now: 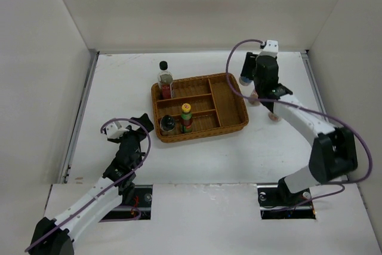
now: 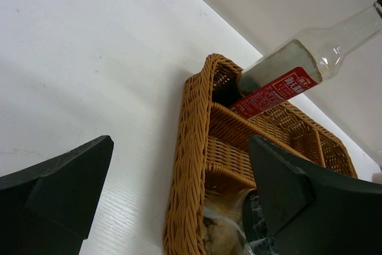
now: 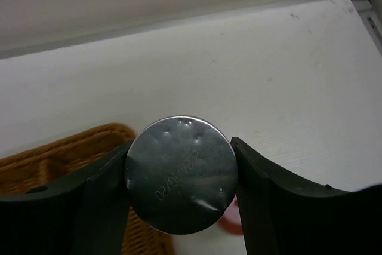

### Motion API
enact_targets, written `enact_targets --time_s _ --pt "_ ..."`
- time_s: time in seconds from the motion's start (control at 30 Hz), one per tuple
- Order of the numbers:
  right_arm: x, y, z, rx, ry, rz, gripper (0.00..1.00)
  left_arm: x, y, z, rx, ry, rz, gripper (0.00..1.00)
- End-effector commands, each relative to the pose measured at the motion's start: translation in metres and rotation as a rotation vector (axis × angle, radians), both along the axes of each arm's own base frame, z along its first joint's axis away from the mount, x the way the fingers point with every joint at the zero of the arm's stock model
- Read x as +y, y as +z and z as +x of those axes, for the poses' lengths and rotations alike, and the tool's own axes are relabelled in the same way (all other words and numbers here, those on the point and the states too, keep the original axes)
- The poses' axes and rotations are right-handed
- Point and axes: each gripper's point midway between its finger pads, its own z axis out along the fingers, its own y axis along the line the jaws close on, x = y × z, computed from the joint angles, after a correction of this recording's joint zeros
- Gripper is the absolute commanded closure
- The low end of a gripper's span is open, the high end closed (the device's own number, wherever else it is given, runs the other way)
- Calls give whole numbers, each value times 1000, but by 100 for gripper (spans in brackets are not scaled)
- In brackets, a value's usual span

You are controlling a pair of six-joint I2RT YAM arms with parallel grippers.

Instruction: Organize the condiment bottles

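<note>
R gripper [image 3: 182, 147] is clamped on a silvery-ended bottle [image 3: 179, 177], round end facing the cam, snug btwn both fingers, wicker tray [image 3: 57, 156] just beside. L gripper [image 2: 179, 141] gapes wide w/ nothing in it. Tall clear bottle [image 2: 286, 76] stands ahead of it in the tray's corner.

Little that I can read: one label, one stamp
The tall clear bottle [image 2: 310, 58] in the far left corner of the wicker tray [image 2: 190, 147] wears a red label [image 2: 271, 94] with white characters too small for me to make out; the round silvery end [image 3: 182, 174] I grip bears a faint stamped line of digits, only "10/20" legible
</note>
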Motion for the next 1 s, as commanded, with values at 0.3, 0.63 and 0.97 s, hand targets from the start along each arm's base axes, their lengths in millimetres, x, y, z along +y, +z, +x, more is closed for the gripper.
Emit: enact_targets --time_s 0.3,0.63,0.97 --pt "180 52 -124 -177 443 237 51 -2 8 2 -37 -8 -33 0" --pt "209 -13 -151 -20 487 166 51 -6 7 2 -33 -22 -33 0" --pt "213 -51 -154 55 471 87 28 -6 8 2 -40 -25 -39 0"
